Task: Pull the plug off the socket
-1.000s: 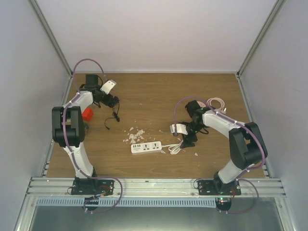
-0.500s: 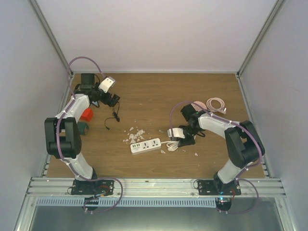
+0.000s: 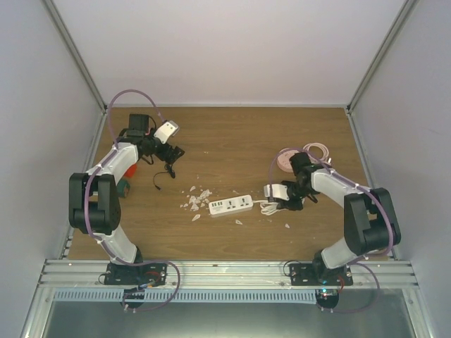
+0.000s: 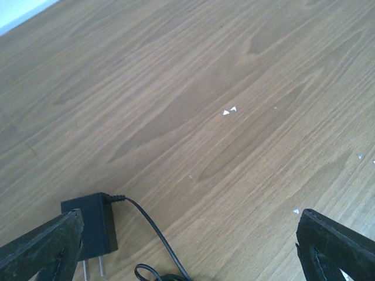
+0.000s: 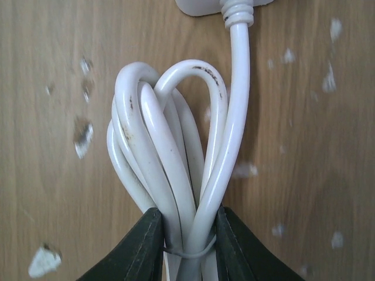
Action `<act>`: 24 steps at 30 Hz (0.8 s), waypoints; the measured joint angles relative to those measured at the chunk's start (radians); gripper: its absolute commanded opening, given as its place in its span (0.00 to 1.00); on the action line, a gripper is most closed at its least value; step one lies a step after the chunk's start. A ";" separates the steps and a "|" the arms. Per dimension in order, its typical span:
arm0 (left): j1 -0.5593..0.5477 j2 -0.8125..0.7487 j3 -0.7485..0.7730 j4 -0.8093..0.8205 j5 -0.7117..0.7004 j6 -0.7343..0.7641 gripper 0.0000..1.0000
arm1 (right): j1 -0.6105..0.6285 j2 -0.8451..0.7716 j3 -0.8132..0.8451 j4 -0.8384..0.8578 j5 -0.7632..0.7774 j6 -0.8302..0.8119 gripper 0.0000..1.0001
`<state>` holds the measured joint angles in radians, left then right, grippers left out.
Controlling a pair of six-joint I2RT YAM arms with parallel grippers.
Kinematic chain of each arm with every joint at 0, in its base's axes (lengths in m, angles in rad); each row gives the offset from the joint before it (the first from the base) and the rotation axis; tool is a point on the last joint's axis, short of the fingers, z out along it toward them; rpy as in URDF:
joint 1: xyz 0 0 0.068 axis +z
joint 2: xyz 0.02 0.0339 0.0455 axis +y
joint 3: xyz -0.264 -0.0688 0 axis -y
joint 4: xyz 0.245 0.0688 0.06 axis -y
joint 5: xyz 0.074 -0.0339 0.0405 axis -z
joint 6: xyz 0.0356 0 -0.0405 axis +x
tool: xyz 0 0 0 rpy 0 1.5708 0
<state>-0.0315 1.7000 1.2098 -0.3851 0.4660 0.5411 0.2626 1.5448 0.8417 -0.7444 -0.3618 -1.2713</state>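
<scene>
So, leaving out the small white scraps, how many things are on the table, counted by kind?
Power strip with its cord: 1
Black adapter plug: 1
Round pink socket with its cord: 1
Small blocks: 2
Total: 5

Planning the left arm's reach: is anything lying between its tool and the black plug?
Nothing visible does. The black plug lies on the bare table close beside the open left tool, with only its own thin cord curling next to it.
</scene>
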 measured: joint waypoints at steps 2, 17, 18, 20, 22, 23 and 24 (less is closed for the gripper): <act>-0.002 0.000 -0.011 0.000 0.000 0.000 0.99 | -0.056 -0.009 -0.008 -0.006 0.003 -0.036 0.25; -0.022 -0.009 -0.015 0.000 -0.017 0.000 0.99 | -0.526 -0.025 -0.002 -0.070 0.075 -0.386 0.28; -0.025 -0.009 -0.015 0.000 -0.018 0.000 0.99 | -0.554 -0.022 0.001 -0.069 0.079 -0.408 0.28; -0.028 -0.009 -0.015 0.000 -0.020 0.000 0.99 | -0.602 -0.009 0.013 -0.071 0.083 -0.447 0.28; -0.031 -0.009 -0.014 0.000 -0.022 0.000 0.99 | -0.649 0.013 0.032 -0.071 0.085 -0.484 0.30; -0.032 -0.009 -0.013 0.000 -0.022 0.000 0.99 | -0.668 0.023 0.042 -0.071 0.088 -0.497 0.30; -0.032 -0.009 -0.013 0.000 -0.022 0.000 0.99 | -0.687 0.033 0.053 -0.070 0.092 -0.512 0.31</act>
<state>-0.0635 1.6913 1.1969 -0.3855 0.4438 0.5415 -0.4248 1.5780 0.8951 -0.8146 -0.2699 -1.7828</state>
